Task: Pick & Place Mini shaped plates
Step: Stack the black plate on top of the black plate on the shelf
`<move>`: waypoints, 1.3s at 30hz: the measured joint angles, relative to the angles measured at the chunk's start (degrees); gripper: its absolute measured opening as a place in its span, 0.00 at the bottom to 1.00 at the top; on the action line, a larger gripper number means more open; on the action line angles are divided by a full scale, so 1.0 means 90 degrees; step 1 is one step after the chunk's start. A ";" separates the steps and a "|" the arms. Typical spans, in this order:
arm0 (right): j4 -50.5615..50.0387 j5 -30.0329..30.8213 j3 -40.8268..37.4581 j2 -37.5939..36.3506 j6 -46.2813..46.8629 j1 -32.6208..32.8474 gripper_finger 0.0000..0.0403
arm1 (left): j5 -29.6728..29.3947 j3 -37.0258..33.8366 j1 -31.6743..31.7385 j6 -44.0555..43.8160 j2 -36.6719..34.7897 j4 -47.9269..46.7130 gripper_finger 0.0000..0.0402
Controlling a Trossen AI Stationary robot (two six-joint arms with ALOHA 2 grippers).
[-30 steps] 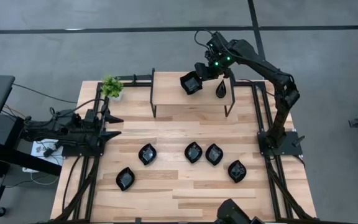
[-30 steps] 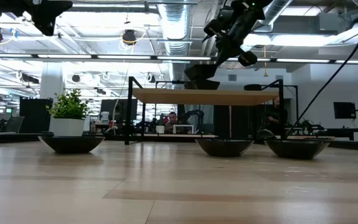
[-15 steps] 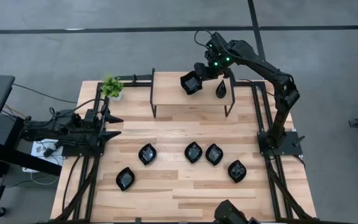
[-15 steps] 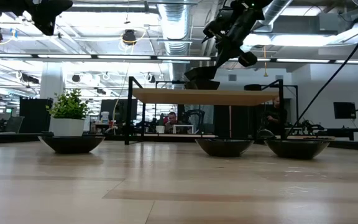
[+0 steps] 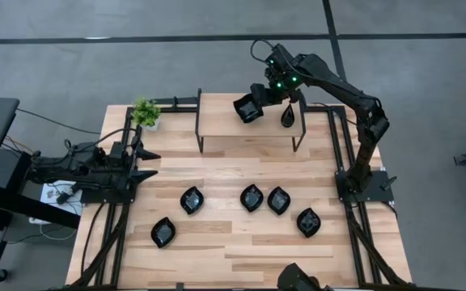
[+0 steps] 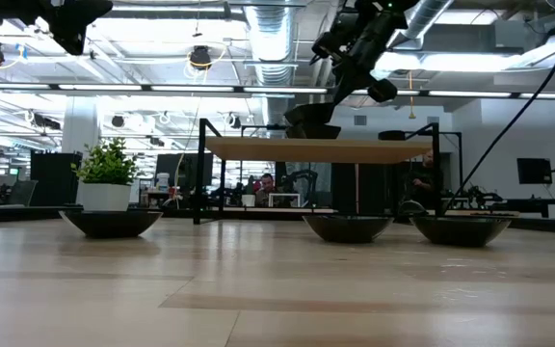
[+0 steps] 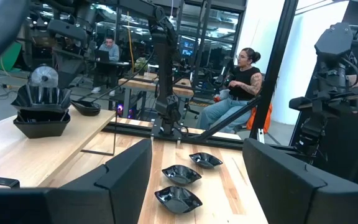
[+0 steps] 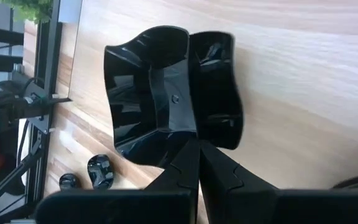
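My right gripper (image 5: 259, 98) hangs over the raised wooden shelf (image 5: 221, 123) at the table's far side, shut on a glossy black wavy-edged square mini plate (image 5: 247, 107). The right wrist view shows a second plate of that shape (image 8: 219, 74) right behind the held one (image 8: 145, 93); I cannot tell whether they touch. A teardrop plate (image 5: 288, 119) lies on the shelf's right end. Several leaf-shaped plates (image 5: 252, 197) rest on the table. My left gripper (image 5: 150, 163) waits open at the left edge. My right gripper pinches the wavy plate's rim (image 8: 180, 138) between its two shut fingers, at the edge nearest the wrist. The fingers slant down from the table's far right. The plate hangs tilted just above the shelf top, its hollow side turned toward the wrist camera.
A small green potted plant (image 5: 145, 112) stands at the table's far left corner. The shelf's black legs (image 5: 199, 121) and the black frame rails (image 5: 340, 141) border the work area. Bare wood lies between the shelf and the row of plates. People sit in the room beyond (image 7: 244, 84).
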 joint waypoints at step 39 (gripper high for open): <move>-0.0116 0.0424 -0.0005 0.0000 -0.0055 0.0230 0.00 | 0.0000 0.0000 -0.0002 0.0000 0.0000 0.0041 0.64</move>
